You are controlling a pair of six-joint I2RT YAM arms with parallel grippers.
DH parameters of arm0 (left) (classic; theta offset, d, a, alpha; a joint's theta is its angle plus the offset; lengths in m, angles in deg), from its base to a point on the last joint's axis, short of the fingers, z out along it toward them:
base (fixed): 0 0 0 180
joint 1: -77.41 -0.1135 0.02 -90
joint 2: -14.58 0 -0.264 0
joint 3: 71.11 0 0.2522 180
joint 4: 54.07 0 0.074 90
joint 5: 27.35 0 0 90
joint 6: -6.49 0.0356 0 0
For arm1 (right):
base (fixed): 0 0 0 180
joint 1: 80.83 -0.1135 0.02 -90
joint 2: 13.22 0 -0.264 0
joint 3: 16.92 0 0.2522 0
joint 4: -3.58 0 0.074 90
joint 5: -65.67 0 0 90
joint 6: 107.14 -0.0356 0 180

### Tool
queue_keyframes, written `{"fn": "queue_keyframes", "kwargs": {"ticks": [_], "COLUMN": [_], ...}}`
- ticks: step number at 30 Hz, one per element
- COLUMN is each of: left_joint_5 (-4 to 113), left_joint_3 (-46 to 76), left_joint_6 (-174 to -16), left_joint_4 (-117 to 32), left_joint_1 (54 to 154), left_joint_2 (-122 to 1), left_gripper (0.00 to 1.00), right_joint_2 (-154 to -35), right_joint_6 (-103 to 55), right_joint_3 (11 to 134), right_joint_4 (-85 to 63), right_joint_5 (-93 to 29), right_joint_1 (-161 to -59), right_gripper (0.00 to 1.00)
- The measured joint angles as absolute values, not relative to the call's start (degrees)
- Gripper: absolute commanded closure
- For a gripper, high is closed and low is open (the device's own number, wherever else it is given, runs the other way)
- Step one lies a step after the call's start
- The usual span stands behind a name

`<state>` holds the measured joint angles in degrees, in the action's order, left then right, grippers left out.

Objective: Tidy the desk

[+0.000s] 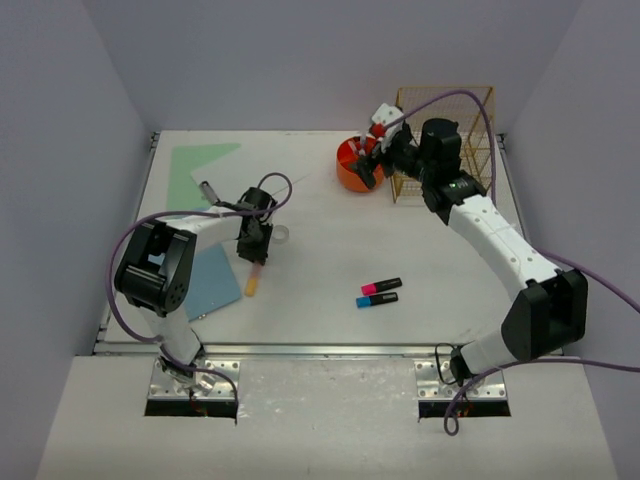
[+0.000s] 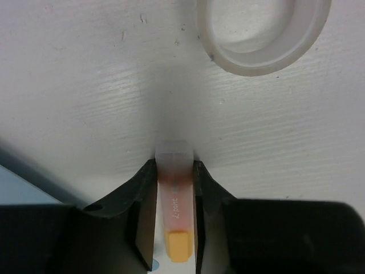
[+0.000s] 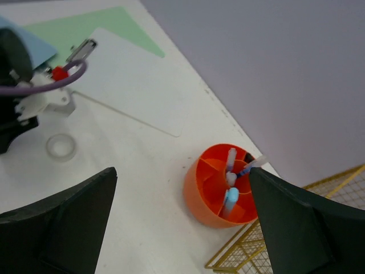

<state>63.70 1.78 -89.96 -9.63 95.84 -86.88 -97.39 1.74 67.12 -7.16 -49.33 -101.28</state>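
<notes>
Pale pink plastic is clamped in the left gripper point(image 2: 174, 165): a marker point(image 2: 175, 211), lying flat on the desk point(image 1: 320, 240), is pinched across its barrel just behind the translucent cap, with both pads pressed against its sides. The grip is taken square to the barrel, presumably so that the marker can be lifted without rolling or tilting. A clear ring point(image 2: 259, 65) lies beyond the cap and apart from it, and a blue pad point(image 1: 205, 280) is seen just beside the gripper.

The right gripper point(image 3: 182, 174) is held above the orange cup point(image 3: 191, 194), which stands at the far side of the desk beside the gold rack point(image 1: 450, 130). Its fingers are spread wide and nothing is held between them. Pens are seen standing in the cup's compartments, so the cup is judged to be the place meant for writing things.

The desk is spread out in front of both arms, between pale walls. A pink marker point(image 1: 380, 286) and a blue marker point(image 1: 377, 299) lie side by side near its front middle, so the tidying is judged unfinished. A lift clear of the ring will be needed.
</notes>
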Motion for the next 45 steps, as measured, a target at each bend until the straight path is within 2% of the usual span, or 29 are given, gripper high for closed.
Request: {"fn": "queue_keyframes", "kwargs": {"ticks": [5, 9, 16, 22, 28, 29, 30, 33, 34, 35, 38, 39, 45], "left_joint_5": [54.62, 45.66, 40.15, 37.91, 35.99, 35.71, 35.47, 34.93, 34.83, 34.73, 34.37, 34.24, 33.86], "left_joint_3": [5.11, 9.74, 13.14, 12.91, 12.86, 12.73, 12.58, 11.83, 11.69, 11.62, 11.6, 11.6, 12.89], "left_joint_6": [-91.92, -95.06, -99.53, -101.15, -101.82, -101.85, -101.87, -101.92, -101.94, -101.94, -101.94, -101.94, -102.21], "left_joint_4": [-5.21, -1.44, 0.8, 2.17, 2.37, 2.33, 2.36, 2.45, 2.43, 2.4, 2.34, 2.31, 2.95], "left_joint_1": [94.66, 94.29, 94.05, 93.81, 93.81, 93.81, 93.81, 93.81, 93.81, 93.81, 93.57, 93.46, 90.27], "left_joint_2": [-88.09, -88.42, -87.36, -85.35, -84.38, -84.32, -84.29, -83.91, -83.78, -83.66, -83.45, -83.41, -83.58], "left_gripper": [1.0, 1.0, 1.0, 1.0, 1.0, 1.0, 1.0, 0.99, 0.93, 0.83, 0.14, 0.02, 0.0], "right_joint_2": [-90.69, -86.84, -92.69, -102.67, -109.84, -110.98, -112.12, -115.47, -116.35, -116.96, -117.5, -117.55, -111.82], "right_joint_6": [22.62, 40.95, 59.98, 65.35, 67.84, 68.01, 68.12, 68.44, 68.57, 68.73, 69.07, 69.18, 64.56], "right_joint_3": [51.72, 42.45, 41.5, 42.37, 46.55, 47.29, 48.13, 50.86, 51.51, 51.92, 52.3, 52.35, 49.44], "right_joint_4": [-5.16, -7.01, -4.82, -2.86, -1.74, -1.21, -0.86, 0.41, 0.96, 1.34, 1.72, 1.78, -0.24], "right_joint_5": [-53.75, -56.53, -50.83, -44.77, -42.65, -42.34, -42.03, -40.68, -40.26, -39.95, -39.36, -39.2, -39.29], "right_joint_1": [-109.31, -117.47, -130.26, -137.65, -139.45, -139.46, -139.46, -139.46, -139.46, -139.46, -139.46, -139.46, -139.22], "right_gripper": [0.02, 0.08, 0.13, 0.18, 0.2, 0.28, 0.31, 0.6, 0.72, 0.84, 0.98, 1.0, 1.0]}}
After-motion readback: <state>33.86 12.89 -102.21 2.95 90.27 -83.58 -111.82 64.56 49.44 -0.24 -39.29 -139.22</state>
